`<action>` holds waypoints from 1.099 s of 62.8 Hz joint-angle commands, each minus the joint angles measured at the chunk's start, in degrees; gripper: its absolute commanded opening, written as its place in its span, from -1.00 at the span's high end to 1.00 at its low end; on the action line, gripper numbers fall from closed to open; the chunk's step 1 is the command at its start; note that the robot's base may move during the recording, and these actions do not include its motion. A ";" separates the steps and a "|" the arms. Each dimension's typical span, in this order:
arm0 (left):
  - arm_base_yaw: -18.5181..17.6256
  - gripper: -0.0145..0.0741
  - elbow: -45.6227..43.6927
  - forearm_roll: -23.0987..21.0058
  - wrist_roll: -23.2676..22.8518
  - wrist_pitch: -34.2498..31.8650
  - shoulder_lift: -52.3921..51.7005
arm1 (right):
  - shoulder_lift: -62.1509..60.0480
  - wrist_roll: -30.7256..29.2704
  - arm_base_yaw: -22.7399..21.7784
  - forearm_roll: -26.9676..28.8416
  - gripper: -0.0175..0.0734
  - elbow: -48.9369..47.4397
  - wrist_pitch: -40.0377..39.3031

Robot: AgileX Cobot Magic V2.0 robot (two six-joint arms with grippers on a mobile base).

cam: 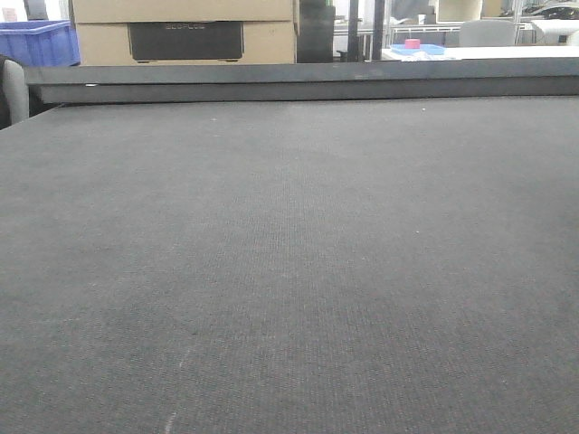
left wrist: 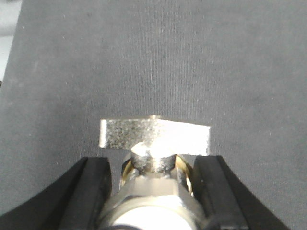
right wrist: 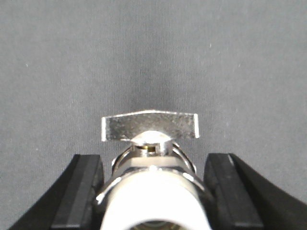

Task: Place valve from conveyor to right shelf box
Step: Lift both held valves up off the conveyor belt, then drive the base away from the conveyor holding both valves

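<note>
Silver valve between left fingers; another valve between right fingers.

Faint embossed lettering on the black panel is too blurred to read

The conveyor is matt dark-grey woven cloth, finely rough. The left valve and right valve are bright silvery metal, handles grainy. The left end effector fingers look matt black.

The conveyor is dark grey with a fine weave. The valve is speckled silver with brass glints; the left claw is black. At 10 o'clock, a blue crate.
</note>
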 commanded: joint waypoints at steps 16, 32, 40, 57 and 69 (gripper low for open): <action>-0.23 0.92 -0.30 -0.18 -0.11 -7.51 -0.61 | -0.62 -0.29 -0.25 -0.24 0.97 -0.38 -6.48; -0.23 0.92 -0.30 -0.18 -0.11 -14.34 -0.61 | -0.62 -0.29 -0.25 -0.24 0.97 -0.38 -11.19; -0.23 0.92 -0.30 -0.18 -0.11 -17.51 -0.61 | -0.62 -0.29 -0.25 -0.24 0.97 -0.38 -12.85; -0.23 0.92 -0.30 -0.18 -0.11 -23.80 -0.61 | -0.62 -0.29 -0.25 -0.24 0.97 -0.38 -16.81; -0.23 0.92 -0.30 -0.18 -0.11 -27.59 -0.61 | -0.62 -0.29 -0.25 -0.24 0.97 -0.38 -20.23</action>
